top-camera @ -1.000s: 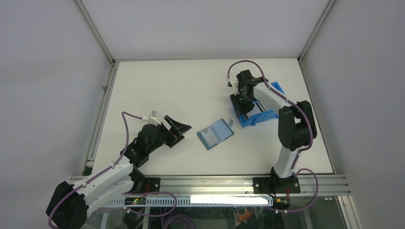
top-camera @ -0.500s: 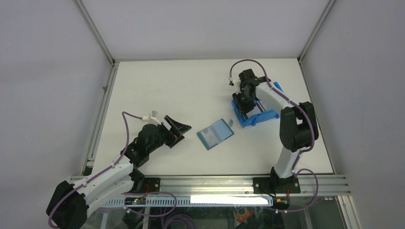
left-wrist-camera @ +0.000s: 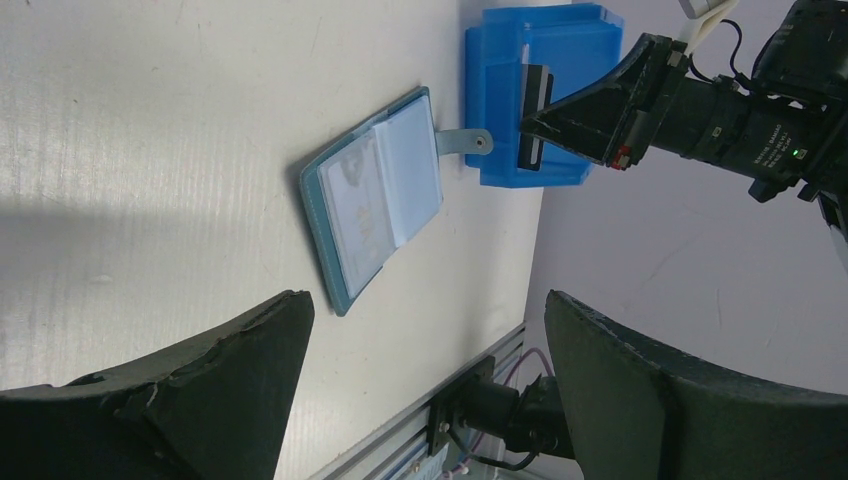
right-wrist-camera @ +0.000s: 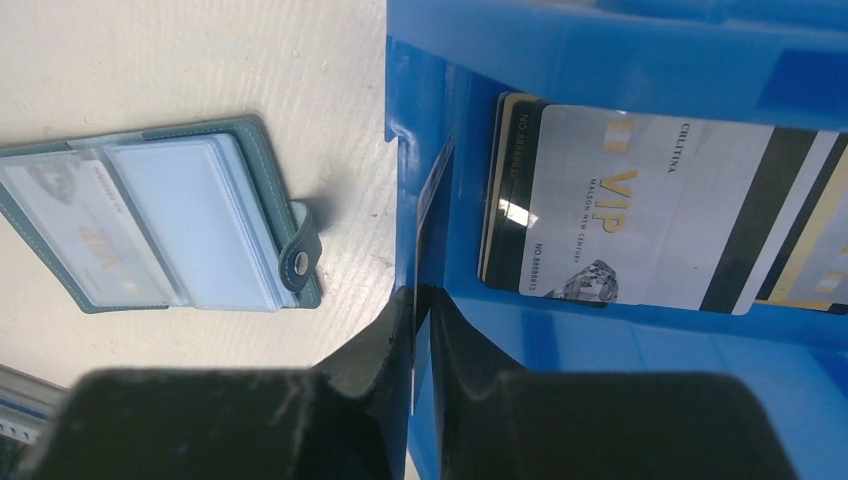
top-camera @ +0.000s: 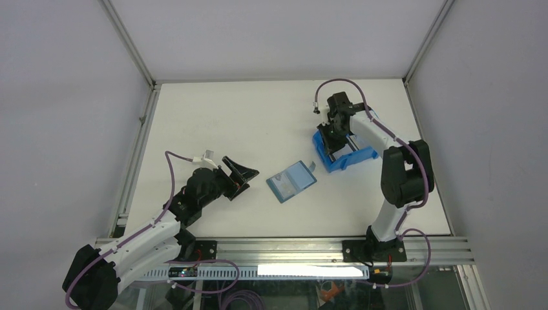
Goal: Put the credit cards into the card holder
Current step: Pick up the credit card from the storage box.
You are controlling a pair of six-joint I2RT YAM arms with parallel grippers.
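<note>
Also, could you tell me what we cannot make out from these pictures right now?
Right wrist view: whether the right gripper pinches a card or the wall of the blue bin; the strip between its fingers is edge-on.
Right wrist view: how many credit cards lie stacked; the top one covers the rest, and the right edge cuts them off.
Top view: the bin's contents, hidden by the right arm.

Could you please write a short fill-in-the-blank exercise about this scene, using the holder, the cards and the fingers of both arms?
1. The holder lies ____ on the table.
2. The right fingers pinch one card that stands on its edge inside the blue ____.
3. The left fingers are wide apart and hold ____.

Missing words: open; bin; nothing.
</note>
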